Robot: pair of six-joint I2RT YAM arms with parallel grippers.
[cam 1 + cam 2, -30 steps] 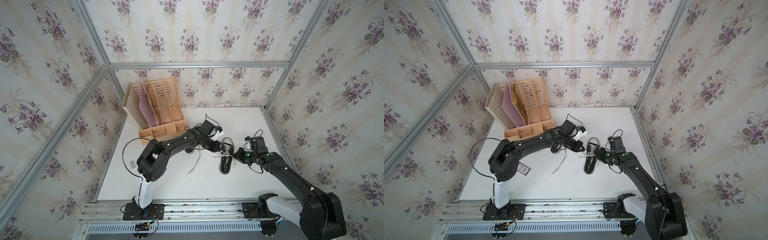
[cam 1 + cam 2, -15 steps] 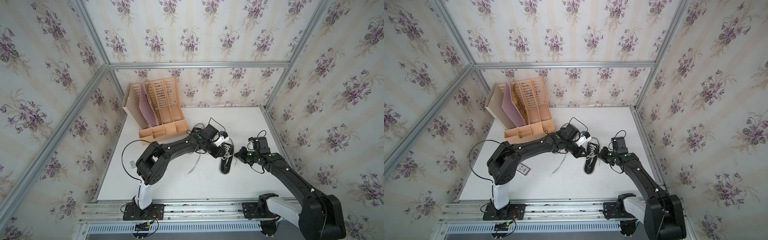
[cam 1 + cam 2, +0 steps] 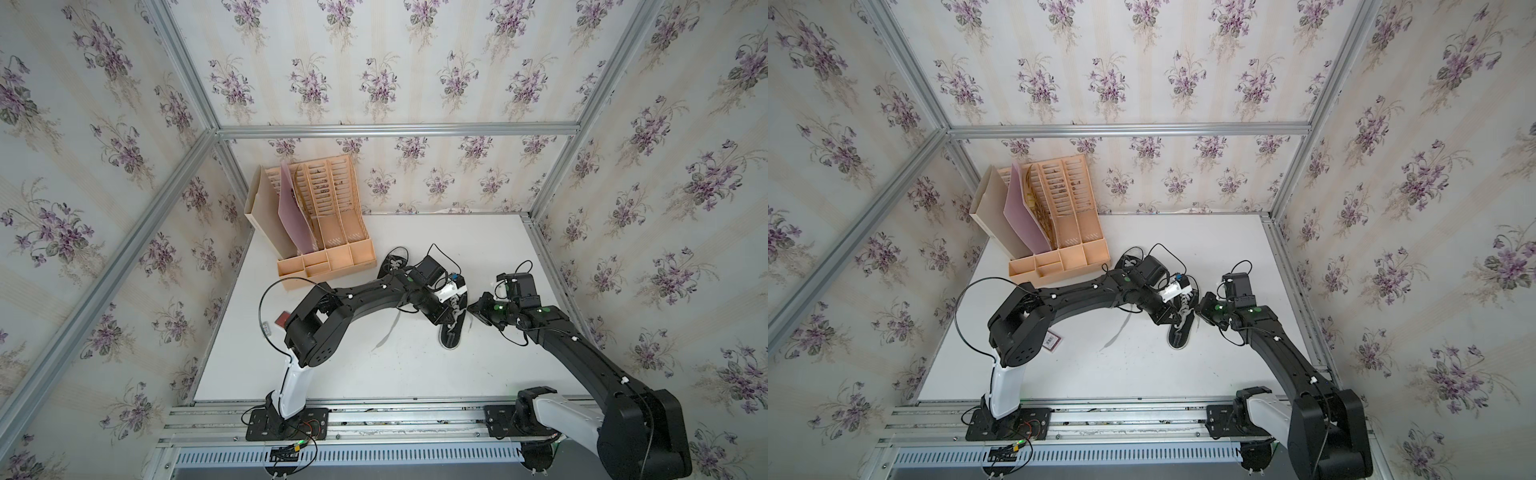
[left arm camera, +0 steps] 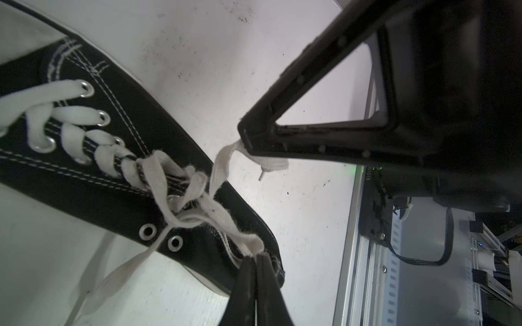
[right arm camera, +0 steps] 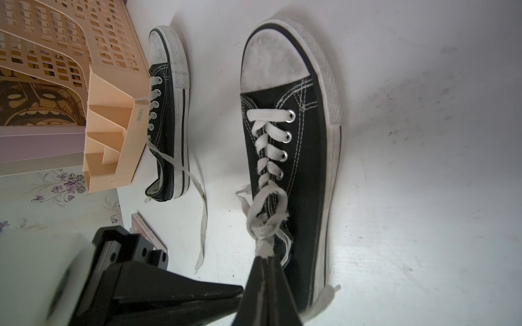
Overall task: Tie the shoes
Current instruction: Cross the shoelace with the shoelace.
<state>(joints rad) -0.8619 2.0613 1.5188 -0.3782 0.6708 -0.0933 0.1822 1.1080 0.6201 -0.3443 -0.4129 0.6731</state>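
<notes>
Shoe (image 3: pixel 452 334) mid-table, between arms, long axis running toward rear wall. Left gripper (image 4: pixel 256 261), right gripper (image 5: pixel 264 261) flank knot (image 4: pixel 183 206), each clamped on lace strand (image 4: pixel 223 163); strands lead opposite ways across shoe.

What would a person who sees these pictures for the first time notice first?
In the middle, the left pincer and right pincer meet over one shoe, each shut on its lace at a loose knot. The other shoe lies beside the peach rack, far left, with a loose lace trailing. Purple-flowered wallpaper covers every wall.
</notes>
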